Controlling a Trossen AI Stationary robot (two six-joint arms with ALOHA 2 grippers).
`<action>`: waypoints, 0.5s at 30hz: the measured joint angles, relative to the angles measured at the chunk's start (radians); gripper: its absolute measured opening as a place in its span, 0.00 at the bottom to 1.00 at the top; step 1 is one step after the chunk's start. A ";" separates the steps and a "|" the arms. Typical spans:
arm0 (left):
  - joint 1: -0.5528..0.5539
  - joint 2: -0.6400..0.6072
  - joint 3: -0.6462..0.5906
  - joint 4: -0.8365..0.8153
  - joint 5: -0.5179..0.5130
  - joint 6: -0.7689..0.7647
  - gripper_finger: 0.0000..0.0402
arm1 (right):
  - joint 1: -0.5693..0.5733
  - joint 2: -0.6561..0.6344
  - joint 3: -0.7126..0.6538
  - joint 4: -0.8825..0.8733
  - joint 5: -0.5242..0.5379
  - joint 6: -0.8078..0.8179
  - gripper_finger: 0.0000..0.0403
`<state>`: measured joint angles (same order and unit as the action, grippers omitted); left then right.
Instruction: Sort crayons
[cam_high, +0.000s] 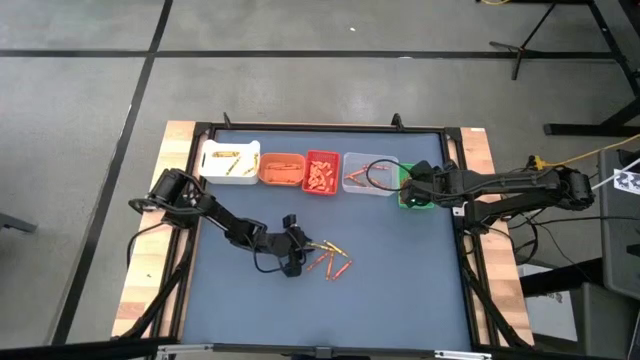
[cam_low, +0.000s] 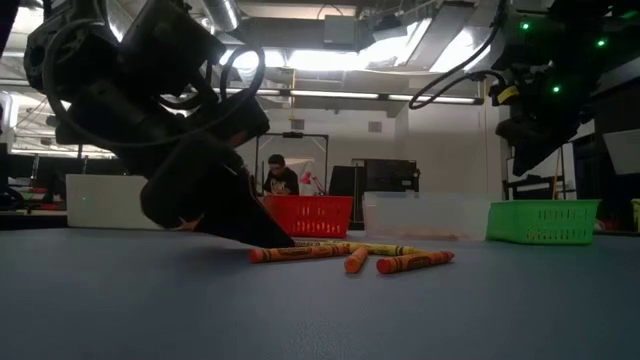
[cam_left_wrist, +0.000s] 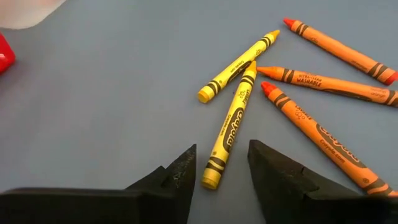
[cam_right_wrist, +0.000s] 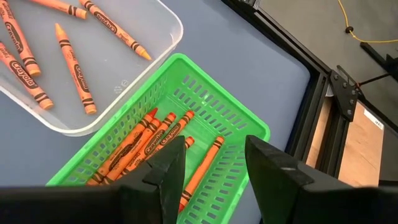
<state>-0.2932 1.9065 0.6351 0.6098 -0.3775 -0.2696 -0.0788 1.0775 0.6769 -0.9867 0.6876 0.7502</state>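
Five loose crayons lie flat on the blue-grey table: two yellow crayons (cam_left_wrist: 229, 130) (cam_left_wrist: 239, 65) and three orange crayons (cam_left_wrist: 339, 42) (cam_left_wrist: 329, 84) (cam_left_wrist: 323, 137); the high view shows them near the middle (cam_high: 332, 262). My left gripper (cam_left_wrist: 222, 149) is open and low over the table (cam_high: 303, 248). Its fingers stand on either side of the nearer yellow crayon's blunt end (cam_left_wrist: 212, 177) without touching it. My right gripper (cam_right_wrist: 214, 155) hangs open over the green bin (cam_right_wrist: 186, 62), which holds several orange crayons (cam_right_wrist: 140, 140). Nothing is between its fingers.
A row of bins stands along the far edge: white (cam_high: 230, 162), orange (cam_high: 281, 168), red (cam_high: 321, 173), clear (cam_high: 368, 174) and green (cam_high: 404, 172), each with crayons in it. A dark raised frame (cam_high: 455, 230) borders the table. A person (cam_low: 280, 175) sits in the room behind.
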 joint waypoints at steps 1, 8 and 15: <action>0.000 0.002 0.000 0.000 0.000 -0.014 0.33 | 0.000 0.000 0.000 0.000 0.000 0.000 0.41; 0.000 0.003 0.002 -0.016 0.009 -0.042 0.20 | 0.000 0.000 0.000 0.000 0.000 0.000 0.41; -0.001 0.003 0.002 -0.018 0.013 -0.042 0.09 | 0.000 0.000 0.000 0.000 0.000 0.000 0.41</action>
<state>-0.2943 1.9099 0.6369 0.5919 -0.3645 -0.3119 -0.0788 1.0775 0.6769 -0.9867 0.6876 0.7502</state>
